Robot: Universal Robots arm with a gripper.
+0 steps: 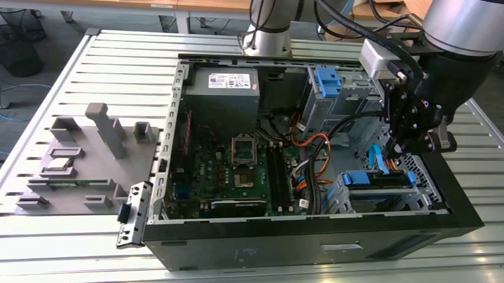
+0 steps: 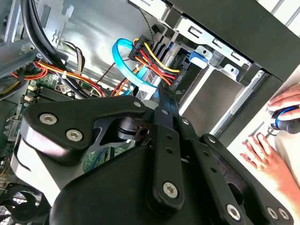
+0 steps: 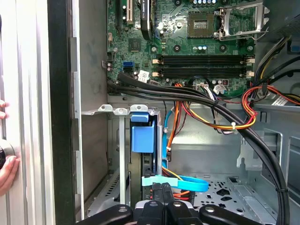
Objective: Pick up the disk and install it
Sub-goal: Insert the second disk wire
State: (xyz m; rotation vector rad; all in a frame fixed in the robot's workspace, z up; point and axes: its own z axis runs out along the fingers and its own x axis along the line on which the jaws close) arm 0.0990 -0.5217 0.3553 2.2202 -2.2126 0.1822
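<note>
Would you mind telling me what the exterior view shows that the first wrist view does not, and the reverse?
The exterior view adds the grey fixture tray beside the case on the exterior view's left, and the power supply. The first wrist view adds a person's hand outside the case wall. Both share the motherboard with its CPU socket, the orange-and-red cables, and the blue bracket in the drive cage near the gripper.

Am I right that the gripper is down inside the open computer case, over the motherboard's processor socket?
Not quite: the gripper is inside the open computer case, but over the drive bay with the blue bracket at the exterior view's right, not over the processor socket. The exterior view shows it.
</note>
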